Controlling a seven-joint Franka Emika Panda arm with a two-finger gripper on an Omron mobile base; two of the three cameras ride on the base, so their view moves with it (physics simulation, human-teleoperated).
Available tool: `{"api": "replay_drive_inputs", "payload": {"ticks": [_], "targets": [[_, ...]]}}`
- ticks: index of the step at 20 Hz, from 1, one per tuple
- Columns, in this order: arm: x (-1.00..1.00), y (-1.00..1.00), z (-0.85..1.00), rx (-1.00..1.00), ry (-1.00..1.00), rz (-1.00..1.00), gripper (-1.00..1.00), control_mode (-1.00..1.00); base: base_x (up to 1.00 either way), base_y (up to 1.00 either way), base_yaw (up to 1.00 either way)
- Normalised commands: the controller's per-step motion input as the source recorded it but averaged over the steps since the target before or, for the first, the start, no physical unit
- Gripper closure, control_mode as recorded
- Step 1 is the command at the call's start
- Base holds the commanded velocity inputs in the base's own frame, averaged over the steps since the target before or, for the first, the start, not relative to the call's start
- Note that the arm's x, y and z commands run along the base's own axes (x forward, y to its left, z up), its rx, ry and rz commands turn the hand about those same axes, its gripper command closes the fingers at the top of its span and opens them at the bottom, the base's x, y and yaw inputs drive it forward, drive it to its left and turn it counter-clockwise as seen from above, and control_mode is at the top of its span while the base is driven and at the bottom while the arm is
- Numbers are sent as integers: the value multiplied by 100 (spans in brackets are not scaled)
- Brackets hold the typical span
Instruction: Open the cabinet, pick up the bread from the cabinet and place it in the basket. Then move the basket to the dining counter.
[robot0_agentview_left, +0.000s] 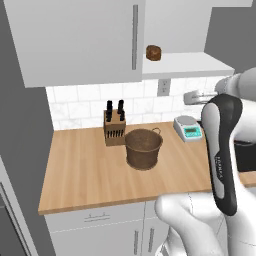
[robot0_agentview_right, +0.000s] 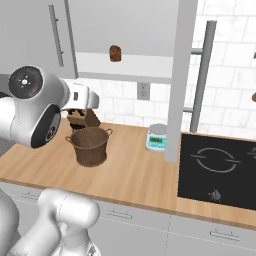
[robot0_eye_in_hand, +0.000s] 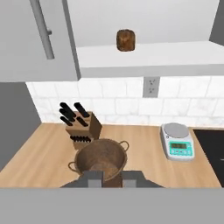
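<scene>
Bread (robot0_agentview_left: 153, 52) sits upper centre on our left base view's opened cabinet (robot0_agentview_left: 75, 40) shelf, so we count opening done. Right base view: basket (robot0_agentview_right: 90, 145) centre-left, empty. Hand view: gripper (robot0_eye_in_hand: 111, 178) bottom centre, spread indiscernible; picking, placing, carrying remain.

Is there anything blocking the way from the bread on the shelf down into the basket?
Nothing visible. The cabinet door is swung open, the bread sits exposed on the shelf, and the basket below stands open-topped.

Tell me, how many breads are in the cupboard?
1. The bread sits on the white shelf of the open cabinet, above the basket. More could hide behind the closed door.
</scene>
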Motion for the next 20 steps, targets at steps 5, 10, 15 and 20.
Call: {"api": "replay_drive_inputs", "payload": {"ticks": [5,10,15,20], "targets": [[50,-1,11,1,3,0,-100,-100,0,0,0],[29,-5,0,0,-10,-1,-100,-100,0,0,0],[34,-5,13,4,-25,-8,-100,-100,0,0,0],[55,-4,26,6,-5,-5,-100,-100,0,0,0]]}}
